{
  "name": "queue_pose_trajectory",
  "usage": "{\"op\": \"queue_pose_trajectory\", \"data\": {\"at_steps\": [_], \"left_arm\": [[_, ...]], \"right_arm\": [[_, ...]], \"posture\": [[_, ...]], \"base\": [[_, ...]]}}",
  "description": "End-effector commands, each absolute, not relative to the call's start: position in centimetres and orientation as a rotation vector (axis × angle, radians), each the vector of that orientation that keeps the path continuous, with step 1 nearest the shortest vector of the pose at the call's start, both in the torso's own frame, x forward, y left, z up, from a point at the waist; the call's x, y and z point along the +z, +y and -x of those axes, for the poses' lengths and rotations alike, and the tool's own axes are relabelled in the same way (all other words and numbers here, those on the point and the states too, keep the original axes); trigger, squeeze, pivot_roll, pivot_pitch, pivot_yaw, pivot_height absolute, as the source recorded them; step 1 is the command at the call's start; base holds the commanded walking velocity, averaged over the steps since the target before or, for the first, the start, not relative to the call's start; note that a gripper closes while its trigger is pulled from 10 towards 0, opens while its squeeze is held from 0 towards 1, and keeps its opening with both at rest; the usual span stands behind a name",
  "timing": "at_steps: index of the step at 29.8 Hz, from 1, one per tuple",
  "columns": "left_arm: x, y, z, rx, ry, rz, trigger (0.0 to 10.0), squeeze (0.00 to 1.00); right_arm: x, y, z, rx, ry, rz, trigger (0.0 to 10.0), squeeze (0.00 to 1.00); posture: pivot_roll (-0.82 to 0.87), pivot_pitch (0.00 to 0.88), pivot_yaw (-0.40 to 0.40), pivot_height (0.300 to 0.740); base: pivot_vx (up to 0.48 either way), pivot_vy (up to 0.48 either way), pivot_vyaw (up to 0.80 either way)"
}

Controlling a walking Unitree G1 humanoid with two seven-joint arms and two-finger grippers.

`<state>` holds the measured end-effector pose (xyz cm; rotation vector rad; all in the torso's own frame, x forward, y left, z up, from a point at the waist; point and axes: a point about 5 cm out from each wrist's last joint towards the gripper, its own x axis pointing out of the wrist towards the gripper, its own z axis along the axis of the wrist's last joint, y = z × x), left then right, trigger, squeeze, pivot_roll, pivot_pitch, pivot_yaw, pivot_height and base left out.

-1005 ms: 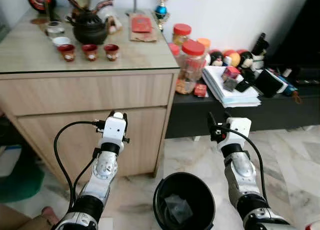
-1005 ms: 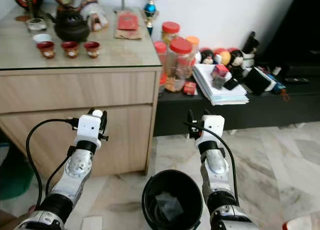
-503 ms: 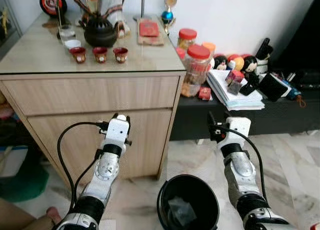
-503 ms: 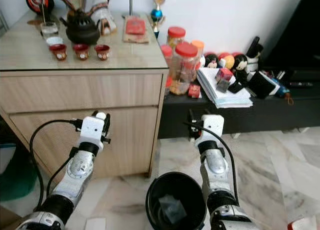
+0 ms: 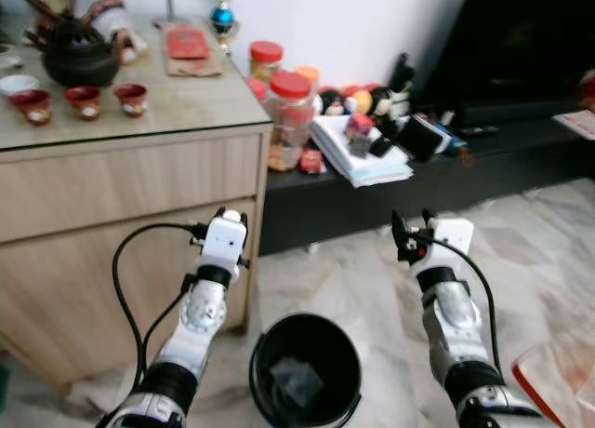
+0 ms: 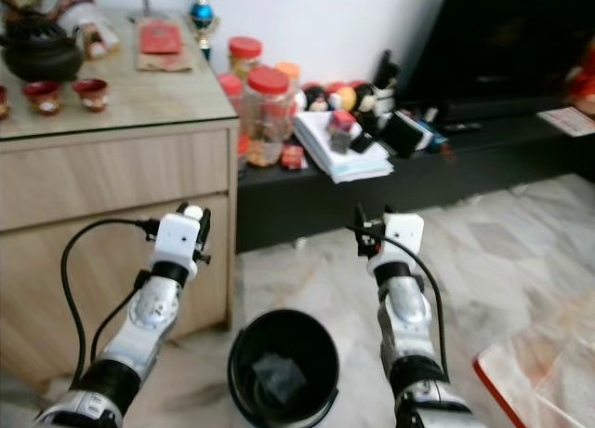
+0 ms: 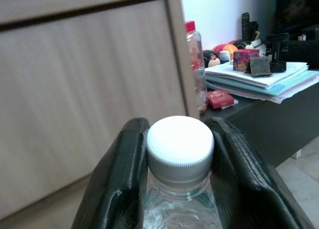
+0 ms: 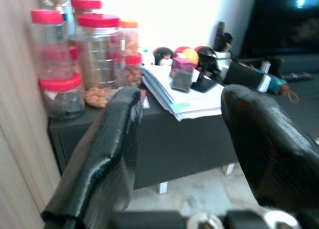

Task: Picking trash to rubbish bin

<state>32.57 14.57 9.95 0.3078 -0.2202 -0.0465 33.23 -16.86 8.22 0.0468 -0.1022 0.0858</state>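
A pale wooden cabinet [image 5: 121, 195] stood on the robot's left, its glass-topped surface carrying a dark teapot [image 5: 79, 60] and 3 small red cups [image 5: 84, 100]. Beside it ran a long, low black bench [image 5: 465, 172], and that surface bore red-lidded jars [image 5: 290, 121], a stack of papers [image 5: 363, 163] and a clutter of small figurines against the white wall. The floor [image 5: 548, 251] was pale marble tile.

On that floor, between the 2 raised arms and close in front of the robot, sat a round black rubbish bin [image 5: 305, 370] with a crumpled dark scrap lying at its bottom.

The left end effector [image 7: 177, 154] was held up in front of the cabinet's lower drawer, its 2 black fingers [image 7: 124, 174] closed on the neck of a clear plastic bottle [image 7: 180, 154] (the white cap poked out just beyond the pads). So the trash was in the left grip, above and to the left of the bin, well apart from its rim.

The right end effector [image 8: 179, 134] hung at about the same height on the other side, over bare tile, its fingers [image 8: 107, 154] spread wide with nothing between them, facing the black bench.
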Motion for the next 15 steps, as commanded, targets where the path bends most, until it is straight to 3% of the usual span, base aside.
{"op": "queue_pose_trajectory", "data": {"at_steps": [1,5,11,15], "left_arm": [[10.50,13.37,-32.73,-0.074,-0.247,-0.290,10.0,0.00],[10.57,13.24,-32.77,-0.080,-0.249,-0.289,10.0,0.00],[10.59,13.25,-32.77,-0.083,-0.249,-0.291,10.0,0.00],[10.58,13.26,-32.78,-0.084,-0.246,-0.287,10.0,0.00]], "right_arm": [[8.35,-17.76,-33.24,0.066,-0.102,-0.035,10.0,0.00],[8.35,-17.70,-33.24,0.071,-0.102,-0.039,10.0,0.00],[8.33,-17.61,-33.24,0.078,-0.100,-0.044,10.0,0.00],[8.31,-17.15,-33.25,0.102,-0.100,-0.050,10.0,0.00]], "posture": [[0.20,0.000,-0.092,0.740],[0.20,0.000,-0.092,0.740],[0.20,0.000,-0.092,0.740],[0.20,0.000,-0.092,0.740]], "base": [[0.000,0.000,0.00],[0.000,0.000,0.00],[0.000,0.000,-0.68],[0.000,0.000,0.00]]}}
